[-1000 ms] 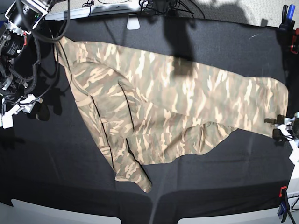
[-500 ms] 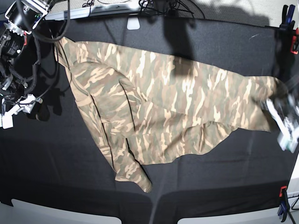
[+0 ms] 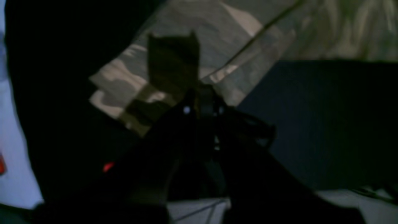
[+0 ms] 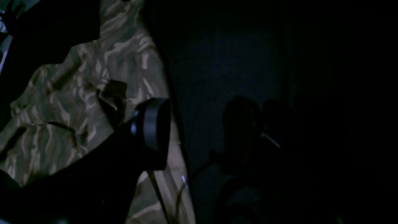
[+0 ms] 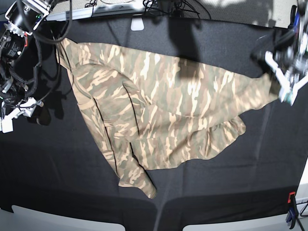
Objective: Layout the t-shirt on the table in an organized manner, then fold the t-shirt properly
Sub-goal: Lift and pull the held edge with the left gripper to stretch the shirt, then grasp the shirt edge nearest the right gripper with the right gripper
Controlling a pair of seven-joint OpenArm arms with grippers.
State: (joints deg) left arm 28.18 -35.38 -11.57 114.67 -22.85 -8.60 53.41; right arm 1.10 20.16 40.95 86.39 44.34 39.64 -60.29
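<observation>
The shirt [image 5: 159, 115] sprawls across the counter [image 5: 226, 192], its long axis running ten to three o'clock. At three, the left tool [image 5: 281, 86] pinches the shirt's corner, lifted; pulling outward suits it. Far off at nine, the right tool [image 5: 19, 108] hangs spread, empty.

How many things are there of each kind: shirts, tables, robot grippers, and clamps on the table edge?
T-shirt: 1
Table: 1
Grippers: 2, the left gripper and the right gripper
Clamps in view: 2, one at the near right edge and one at the far right corner
Total: 6
</observation>
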